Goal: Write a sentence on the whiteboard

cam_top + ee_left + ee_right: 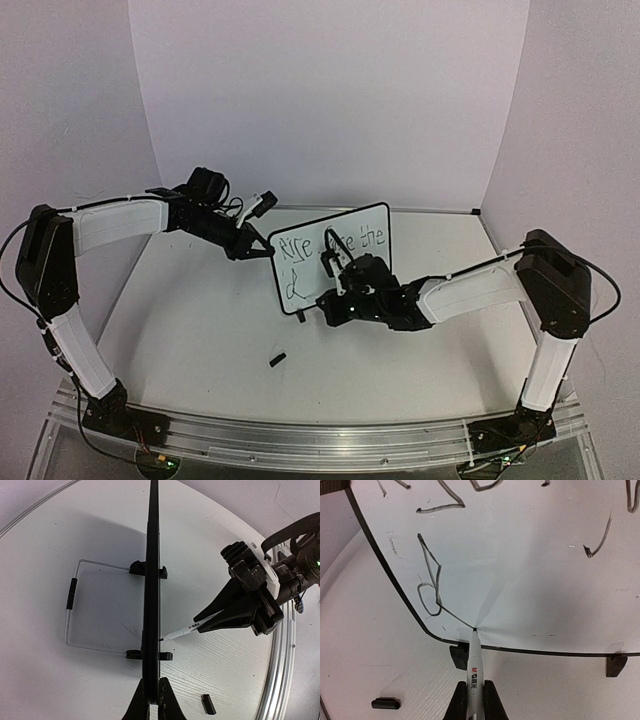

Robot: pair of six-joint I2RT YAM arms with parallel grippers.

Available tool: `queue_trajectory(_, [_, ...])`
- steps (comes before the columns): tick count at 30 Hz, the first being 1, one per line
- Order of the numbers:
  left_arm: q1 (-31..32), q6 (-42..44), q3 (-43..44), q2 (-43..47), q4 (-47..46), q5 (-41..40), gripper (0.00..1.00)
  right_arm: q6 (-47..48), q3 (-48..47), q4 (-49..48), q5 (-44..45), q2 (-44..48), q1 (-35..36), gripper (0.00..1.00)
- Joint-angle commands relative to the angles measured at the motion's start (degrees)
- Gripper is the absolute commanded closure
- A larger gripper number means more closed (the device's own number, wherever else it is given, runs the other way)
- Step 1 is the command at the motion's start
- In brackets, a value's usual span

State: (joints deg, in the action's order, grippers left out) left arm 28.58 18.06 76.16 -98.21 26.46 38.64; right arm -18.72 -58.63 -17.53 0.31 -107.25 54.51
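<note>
Whiteboard (520,570) upright, edge pinched by my left gripper (151,690); right gripper (474,686) clenches marker (473,650) — tip at lower-left, blank row stretches rightward.

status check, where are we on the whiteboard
Left gripper shut on whiteboard edge. Right gripper shut on marker, tip low on board. Sentence into second line. Cap loose on table.
</note>
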Motion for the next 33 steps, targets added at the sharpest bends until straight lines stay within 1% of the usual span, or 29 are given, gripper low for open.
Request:
queue_trajectory(1, [1.30,2.10,-0.82,-2.68,7.13,-3.57,1.00,-0.69,1.60,-2.49,0.94,5.95,-0.57,1.00])
queue_trajectory(6, [1.39,2.06,-0.80,-2.64,7.19,-3.58,1.00,-2.13,2.10,-4.40,-2.64,6.82,-2.52,1.00])
queue_trajectory(15, [1.39,2.08,-0.80,-2.68,7.21,-3.81,1.00,-3.59,0.44,-7.59,-10.16,4.02,-5.20,1.00])
queue_trajectory(27, [1.39,2.13,-0.75,-3.07,7.25,-3.83,1.00,-3.87,-1.04,-7.60,-11.72,1.66,-5.88,1.00])
queue_trajectory(33, [1.39,2.17,-0.71,-3.21,7.20,-3.84,1.00,-4.21,0.25,-6.93,-11.09,0.62,-5.83,1.00])
